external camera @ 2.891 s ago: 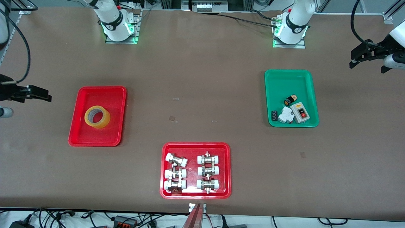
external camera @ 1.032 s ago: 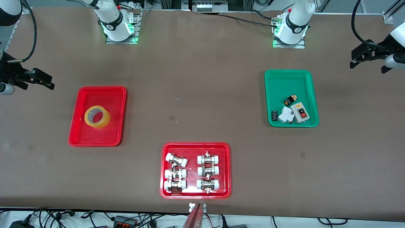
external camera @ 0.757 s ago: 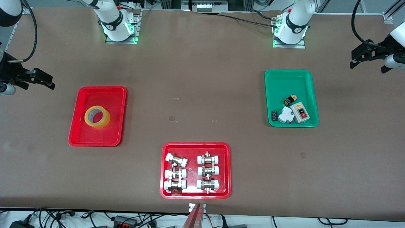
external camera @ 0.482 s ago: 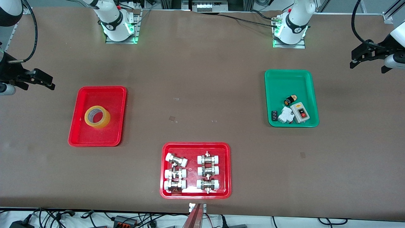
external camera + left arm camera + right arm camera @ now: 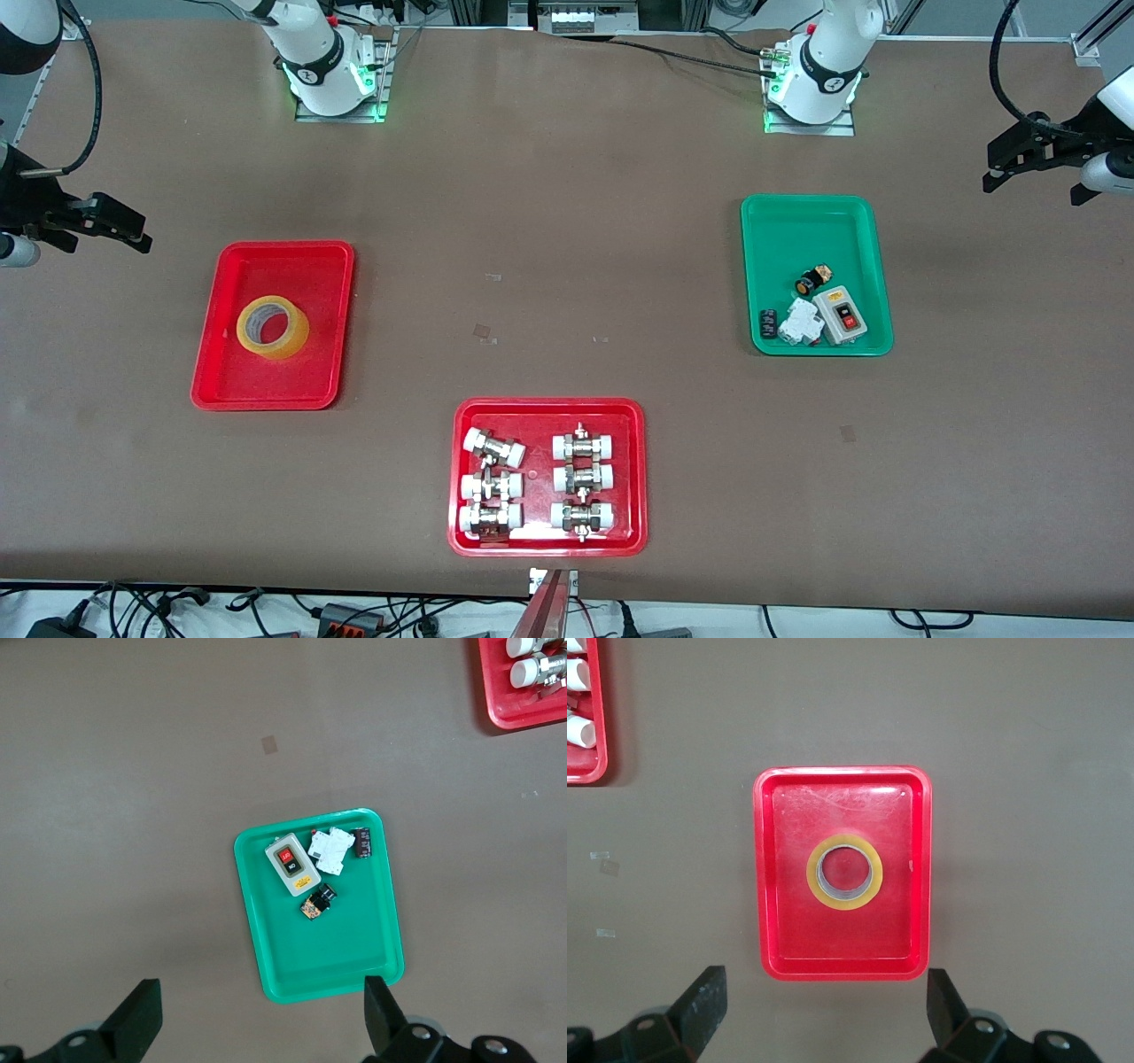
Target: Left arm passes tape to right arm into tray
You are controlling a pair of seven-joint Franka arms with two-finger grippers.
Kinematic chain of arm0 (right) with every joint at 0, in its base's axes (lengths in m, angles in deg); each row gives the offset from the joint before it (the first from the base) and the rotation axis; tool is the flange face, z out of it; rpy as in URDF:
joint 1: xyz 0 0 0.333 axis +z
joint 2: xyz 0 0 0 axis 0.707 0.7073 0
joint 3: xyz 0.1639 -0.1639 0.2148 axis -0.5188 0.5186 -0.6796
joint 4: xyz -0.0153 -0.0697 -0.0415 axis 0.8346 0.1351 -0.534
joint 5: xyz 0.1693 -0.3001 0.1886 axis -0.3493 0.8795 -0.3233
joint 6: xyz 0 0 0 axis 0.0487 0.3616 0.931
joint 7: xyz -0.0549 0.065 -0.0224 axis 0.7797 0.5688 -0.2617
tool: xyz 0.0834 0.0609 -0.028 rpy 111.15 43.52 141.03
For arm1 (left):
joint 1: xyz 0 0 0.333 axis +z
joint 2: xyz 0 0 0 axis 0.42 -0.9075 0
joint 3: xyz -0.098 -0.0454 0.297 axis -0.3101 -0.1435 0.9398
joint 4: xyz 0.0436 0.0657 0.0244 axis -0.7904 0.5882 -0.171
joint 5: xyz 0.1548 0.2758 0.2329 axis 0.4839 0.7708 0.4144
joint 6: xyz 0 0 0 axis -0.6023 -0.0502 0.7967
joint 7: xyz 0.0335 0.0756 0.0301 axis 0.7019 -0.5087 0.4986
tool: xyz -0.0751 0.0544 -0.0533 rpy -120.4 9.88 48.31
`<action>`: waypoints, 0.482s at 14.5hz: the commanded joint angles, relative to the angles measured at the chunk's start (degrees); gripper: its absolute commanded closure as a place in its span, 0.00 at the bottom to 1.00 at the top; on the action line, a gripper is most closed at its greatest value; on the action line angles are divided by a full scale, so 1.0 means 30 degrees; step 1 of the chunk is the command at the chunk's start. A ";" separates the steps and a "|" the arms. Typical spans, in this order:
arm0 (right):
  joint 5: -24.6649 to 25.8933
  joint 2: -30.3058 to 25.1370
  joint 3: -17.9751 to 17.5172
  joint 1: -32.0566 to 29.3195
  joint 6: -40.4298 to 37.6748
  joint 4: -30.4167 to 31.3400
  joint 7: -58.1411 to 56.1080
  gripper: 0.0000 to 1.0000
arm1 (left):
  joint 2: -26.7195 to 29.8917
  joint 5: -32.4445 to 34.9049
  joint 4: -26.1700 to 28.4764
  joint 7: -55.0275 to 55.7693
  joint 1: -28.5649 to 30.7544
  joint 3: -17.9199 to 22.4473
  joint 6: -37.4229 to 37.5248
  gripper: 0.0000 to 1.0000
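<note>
Yellow tape [image 5: 273, 327] lies flat in the plain red tray [image 5: 232, 388], hole up, at about four o'clock from the open, empty right gripper [image 5: 124, 232]. The open left gripper [image 5: 1010, 166] waits much farther away.

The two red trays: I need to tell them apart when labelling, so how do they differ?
The plain red tray holds one roll of yellow tape; the red tray with fittings holds six metal pipe fittings in two columns. The plain tray lies toward the right arm's end of the table; the fittings tray lies nearer the front camera, mid-table. Both are red, rectangular, round-cornered and rimmed.
</note>
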 commanded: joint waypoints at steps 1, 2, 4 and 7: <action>-0.0001 -0.0222 -0.0865 -0.0915 0.0203 0.0189 0.0282 0.00 | -0.0034 -0.0265 -0.0075 -0.0390 0.0126 -0.0012 0.0045 0.00; -0.0001 -0.0251 -0.1071 -0.1035 0.0203 0.0189 0.0282 0.00 | -0.0034 -0.0265 -0.0075 -0.0390 0.0155 -0.0012 0.0074 0.00; -0.0001 -0.0251 -0.1103 -0.1036 0.0203 0.0189 0.0282 0.00 | -0.0034 -0.0265 -0.0075 -0.0390 0.0126 -0.0012 0.0074 0.00; -0.0060 -0.0339 -0.1073 -0.1007 0.0144 0.0218 0.0282 0.00 | -0.0034 -0.0265 -0.0075 -0.0390 0.0156 -0.0012 0.0074 0.00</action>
